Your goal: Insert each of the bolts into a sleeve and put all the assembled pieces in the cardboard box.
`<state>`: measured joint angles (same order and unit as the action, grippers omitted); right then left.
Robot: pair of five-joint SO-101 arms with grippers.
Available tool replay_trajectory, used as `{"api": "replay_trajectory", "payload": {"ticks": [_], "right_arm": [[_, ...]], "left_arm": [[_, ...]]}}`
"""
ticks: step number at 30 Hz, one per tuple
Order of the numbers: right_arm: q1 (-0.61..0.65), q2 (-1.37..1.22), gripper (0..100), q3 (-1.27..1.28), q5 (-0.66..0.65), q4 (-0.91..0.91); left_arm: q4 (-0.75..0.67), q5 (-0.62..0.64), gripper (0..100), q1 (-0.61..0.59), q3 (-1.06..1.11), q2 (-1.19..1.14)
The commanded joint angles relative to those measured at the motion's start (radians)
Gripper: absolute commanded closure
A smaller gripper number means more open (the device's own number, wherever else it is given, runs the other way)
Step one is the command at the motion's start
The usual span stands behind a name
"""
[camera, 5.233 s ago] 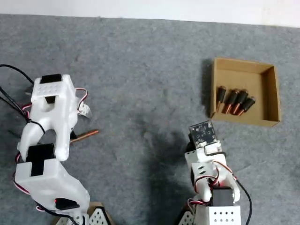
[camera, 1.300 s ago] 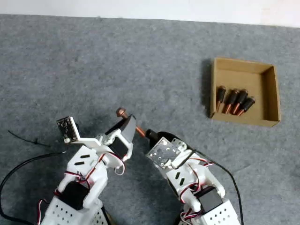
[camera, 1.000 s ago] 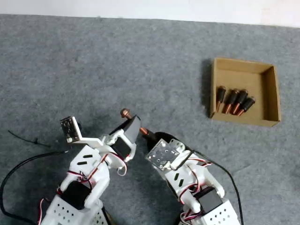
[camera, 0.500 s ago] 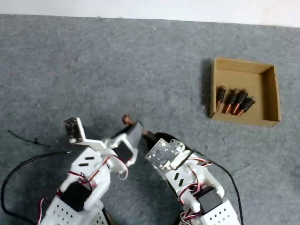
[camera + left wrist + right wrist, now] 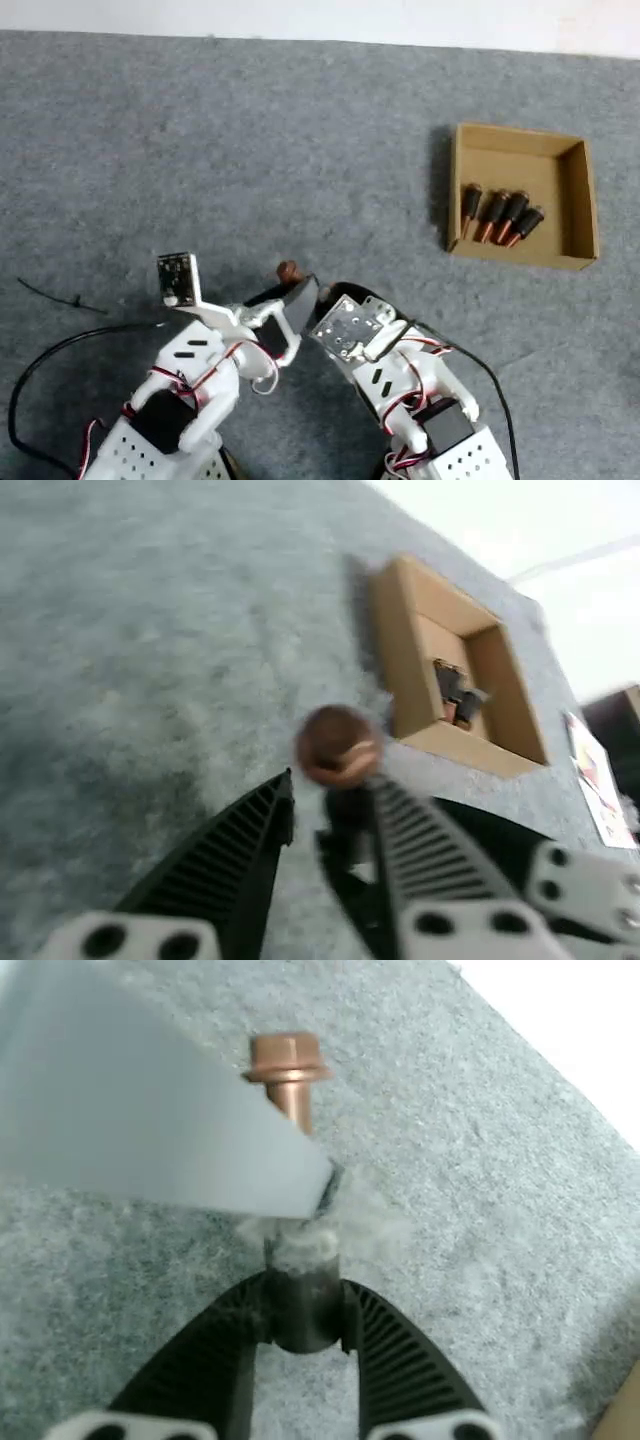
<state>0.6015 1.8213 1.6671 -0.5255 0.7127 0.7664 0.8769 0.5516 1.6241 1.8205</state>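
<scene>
A copper bolt [image 5: 289, 271] stands with its shank in a black sleeve [image 5: 298, 1310], which my right gripper [image 5: 300, 1305] is shut on. Its hex head [image 5: 288, 1060] sticks out beyond the sleeve. My left gripper [image 5: 330, 785] straddles the bolt [image 5: 335, 745] and sleeve [image 5: 347, 825] with its fingers open; carpet shows between one finger and the sleeve. In the high view both grippers [image 5: 300, 290] [image 5: 325, 297] meet at the carpet's lower middle. The cardboard box [image 5: 452, 190] sits at the right with several assembled pieces [image 5: 498, 216] inside.
Grey carpet covers the table. A thin black cable [image 5: 60, 300] lies at the left beside the left arm. The box [image 5: 395, 650] is well beyond both grippers, with bare carpet between. A pale wall edge runs along the far side.
Five seconds ago the bolt lay on the carpet by the left arm. Over the last second my left gripper carried it rightward into the sleeve, which the right gripper held still.
</scene>
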Motion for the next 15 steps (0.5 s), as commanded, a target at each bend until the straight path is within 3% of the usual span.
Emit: {"api": "replay_trajectory", "payload": {"ticks": [1,4,11,15], "right_arm": [[-0.016,0.013,99.4,0.124,-0.006,-0.041],[-0.073,0.013,99.4,0.124,-0.006,-0.045],[-0.237,0.013,99.4,0.125,0.031,-0.116],[-0.409,0.013,99.4,0.12,0.123,-0.188]], "left_arm": [[0.011,-0.008,51,-0.012,-0.008,-0.001],[0.011,0.032,45,-0.081,-0.019,0.001],[-0.118,0.252,45,-0.447,-0.056,0.001],[-0.157,0.287,53,-0.529,-0.047,0.001]]}}
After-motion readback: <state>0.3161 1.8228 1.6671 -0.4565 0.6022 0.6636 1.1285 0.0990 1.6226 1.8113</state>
